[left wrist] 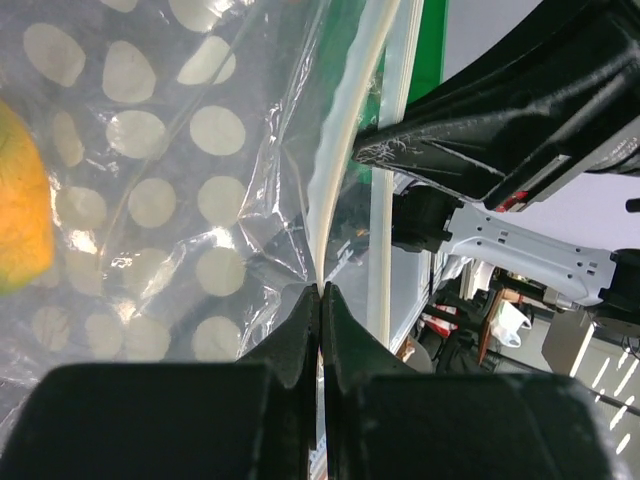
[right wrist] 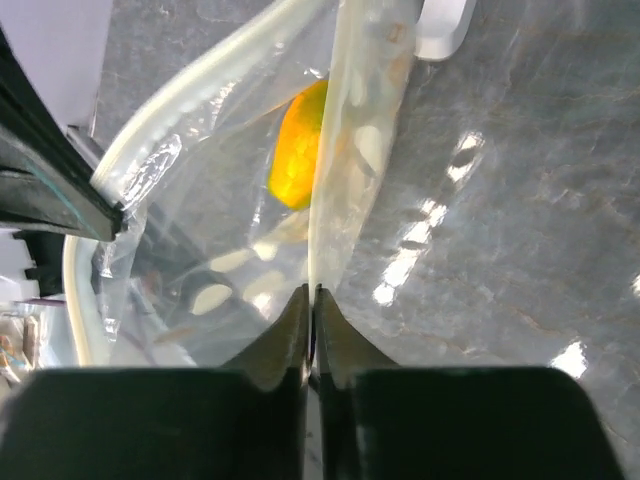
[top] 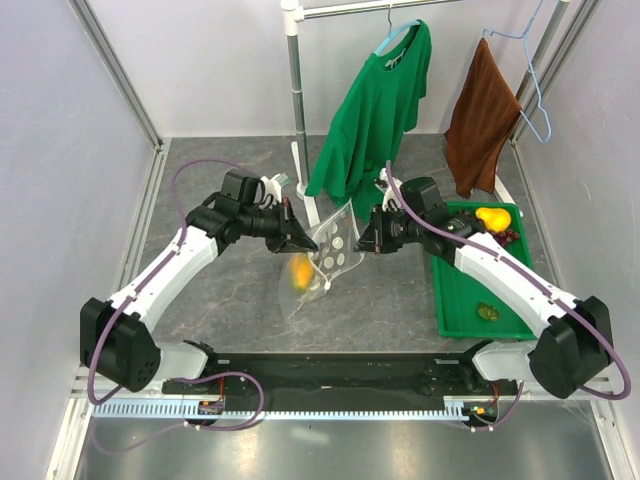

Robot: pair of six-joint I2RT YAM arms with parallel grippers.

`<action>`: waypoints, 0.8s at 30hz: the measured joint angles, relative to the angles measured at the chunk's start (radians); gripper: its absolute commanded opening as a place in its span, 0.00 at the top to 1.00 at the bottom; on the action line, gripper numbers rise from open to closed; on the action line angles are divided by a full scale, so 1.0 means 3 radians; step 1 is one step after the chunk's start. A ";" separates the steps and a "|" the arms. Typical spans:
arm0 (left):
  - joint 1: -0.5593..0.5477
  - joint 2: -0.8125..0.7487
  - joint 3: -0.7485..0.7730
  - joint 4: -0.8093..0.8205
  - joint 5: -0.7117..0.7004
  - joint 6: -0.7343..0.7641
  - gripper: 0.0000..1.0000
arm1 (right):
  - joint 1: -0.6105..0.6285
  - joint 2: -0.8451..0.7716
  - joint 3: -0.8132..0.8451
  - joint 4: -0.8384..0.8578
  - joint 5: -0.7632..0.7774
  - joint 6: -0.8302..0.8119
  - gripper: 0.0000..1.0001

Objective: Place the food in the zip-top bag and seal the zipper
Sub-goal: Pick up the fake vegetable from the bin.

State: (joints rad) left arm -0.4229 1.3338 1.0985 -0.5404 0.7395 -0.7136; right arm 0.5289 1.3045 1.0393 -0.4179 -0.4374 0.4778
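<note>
The clear dotted zip-top bag point(top: 338, 252) hangs above the table between my two grippers, its mouth held up. A yellow-orange mango-like fruit point(top: 299, 272) lies inside it, also seen in the left wrist view point(left wrist: 20, 200) and the right wrist view point(right wrist: 300, 145). My left gripper point(top: 302, 241) point(left wrist: 320, 292) is shut on the bag's left mouth edge at the zipper point(left wrist: 342, 140). My right gripper point(top: 366, 242) point(right wrist: 311, 292) is shut on the right mouth edge; the zipper strip point(right wrist: 195, 95) curves away, parted. A yellow fruit point(top: 491, 218) and dark grape bunch point(top: 510, 237) sit on the green tray point(top: 460, 300). No red pepper shows.
A small green piece point(top: 487, 311) lies on the tray's near end. A green T-shirt point(top: 375, 110) and a brown towel point(top: 482, 115) hang from a rail on a white pole point(top: 296, 90) at the back. Enclosure walls stand left and right.
</note>
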 measured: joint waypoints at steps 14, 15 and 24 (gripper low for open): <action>-0.0209 -0.0142 0.0331 -0.0512 -0.0758 0.0291 0.98 | -0.0608 0.0295 0.0807 -0.1194 -0.0217 -0.1031 0.97; -0.0253 -0.0108 0.0337 -0.0514 -0.0781 0.0291 0.98 | -0.0603 0.0350 0.0821 -0.1239 -0.0196 -0.1118 0.95; -0.0328 0.0160 0.0338 -0.0537 -0.0921 0.0290 0.98 | -0.0646 0.0557 0.0985 -0.1628 0.0051 -0.1787 0.07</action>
State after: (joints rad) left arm -0.5213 1.3819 1.1999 -0.7013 0.4633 -0.6266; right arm 0.3351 1.4715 1.3350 -0.9062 -0.4221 -0.0582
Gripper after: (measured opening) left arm 0.027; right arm 0.728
